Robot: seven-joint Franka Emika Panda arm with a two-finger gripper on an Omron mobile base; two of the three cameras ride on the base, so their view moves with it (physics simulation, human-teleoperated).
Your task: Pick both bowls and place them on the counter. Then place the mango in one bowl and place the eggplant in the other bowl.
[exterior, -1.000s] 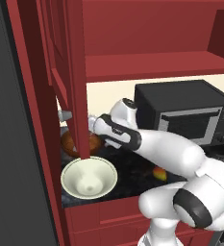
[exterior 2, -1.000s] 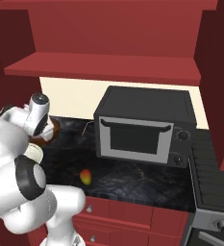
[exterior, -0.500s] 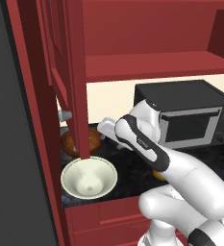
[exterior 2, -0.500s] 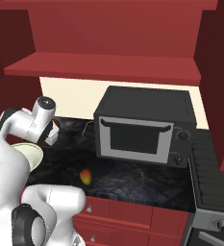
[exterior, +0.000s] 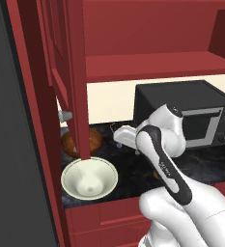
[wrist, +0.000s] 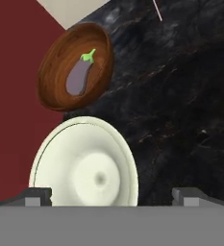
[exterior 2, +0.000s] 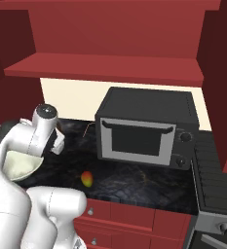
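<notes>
The eggplant lies inside the brown wooden bowl, and in the hand view its long axis runs on a slant, green stem cap toward the upper right, fat end toward the lower left. That brown bowl sits upright at the table's left end, toward the back wall. Just in front of it, near the table's front edge, stands the cream-white bowl, open side up; the two rims look nearly touching. The mango is well apart from both, out on the dark table toward the front edge, its long axis roughly upright in the right base view. Behind it the black microwave sits against the back wall. A red cabinet post cuts across part of the brown bowl in the left base view. The hand hangs over the table to the right of the cream bowl, fingers spread wide apart, nothing between them.
</notes>
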